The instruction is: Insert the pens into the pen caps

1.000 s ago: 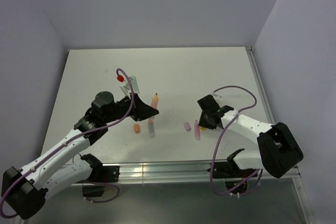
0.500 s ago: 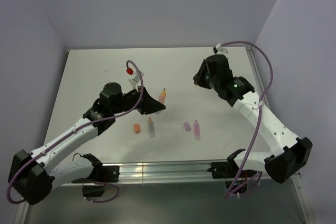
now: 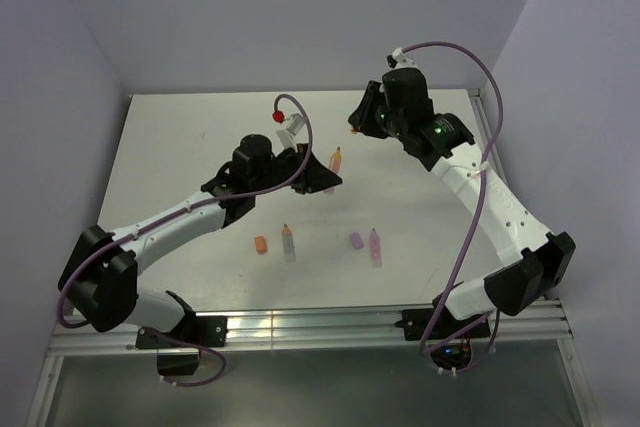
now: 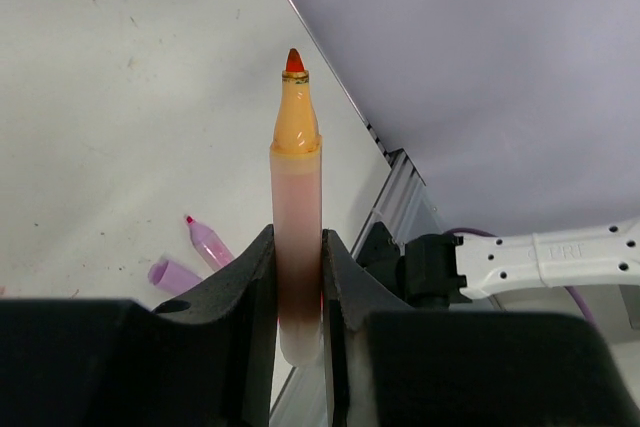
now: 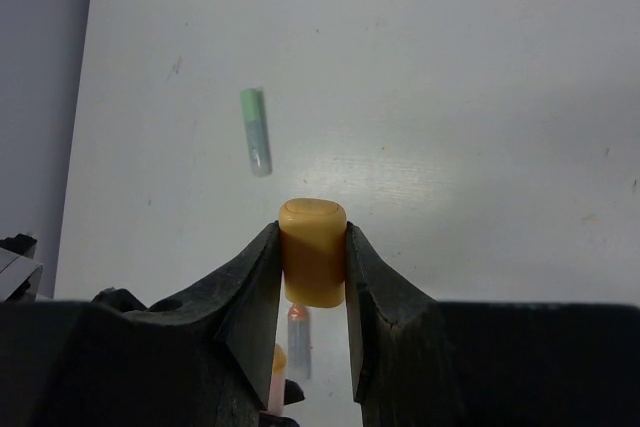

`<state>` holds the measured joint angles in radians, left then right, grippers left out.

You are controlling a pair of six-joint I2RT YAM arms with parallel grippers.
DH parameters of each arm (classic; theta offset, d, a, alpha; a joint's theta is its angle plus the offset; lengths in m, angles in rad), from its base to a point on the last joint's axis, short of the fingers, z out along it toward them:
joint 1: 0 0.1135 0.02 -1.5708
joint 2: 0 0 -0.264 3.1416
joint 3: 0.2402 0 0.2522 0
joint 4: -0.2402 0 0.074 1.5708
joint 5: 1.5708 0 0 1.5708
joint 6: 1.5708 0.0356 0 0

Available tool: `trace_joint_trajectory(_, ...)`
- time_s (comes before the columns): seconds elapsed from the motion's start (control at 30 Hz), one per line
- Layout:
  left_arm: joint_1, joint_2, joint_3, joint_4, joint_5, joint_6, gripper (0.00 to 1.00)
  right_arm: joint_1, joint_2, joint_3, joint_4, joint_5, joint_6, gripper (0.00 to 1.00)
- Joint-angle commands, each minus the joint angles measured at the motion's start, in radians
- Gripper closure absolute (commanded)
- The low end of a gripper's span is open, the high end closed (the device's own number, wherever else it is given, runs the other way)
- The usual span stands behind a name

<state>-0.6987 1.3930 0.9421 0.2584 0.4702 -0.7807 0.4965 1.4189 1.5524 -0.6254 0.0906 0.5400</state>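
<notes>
Orange pen (image 4: 297, 197) stayed up and cap (image 5: 312, 250) rose, both gripped.

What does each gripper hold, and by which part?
The left gripper pinches the pale-barrelled orange-tipped marker by its lower barrel. The right gripper clamps the short solid orange plastic cap by its sides.

Base of orange pen (image 4: 297, 187) hidden in left hand (image 4: 297, 239), purple cap (image 4: 170, 273) blurred, orange cap (image 5: 312, 257) sides covered by right hand (image 5: 311, 233)
</notes>
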Motion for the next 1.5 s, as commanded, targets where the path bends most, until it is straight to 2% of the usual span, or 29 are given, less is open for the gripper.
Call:
trace_joint_trajectory(0.0, -0.031, 0.021, 0.063, 0.059, -0.057, 0.012, 1.00, -0.001, -0.011, -0.018, 0.038, -0.054, -0.014, 1.00)
trace_joint_trajectory(0.13, -0.038, 0.034, 0.058, 0.102, -0.070, -0.003, 1.00, 0.017, 0.000, -0.018, 0.039, -0.051, -0.009, 1.00)
trace_joint_trajectory(1.1, -0.036, 0.044, 0.043, 0.119, -0.091, -0.005, 1.00, 0.100, 0.009, -0.034, 0.036, -0.012, -0.012, 1.00)
trace_joint_trajectory(1.47, -0.024, 0.040, 0.000, 0.206, -0.108, -0.074, 1.00, 0.136, -0.014, -0.038, 0.024, 0.023, -0.008, 1.00)
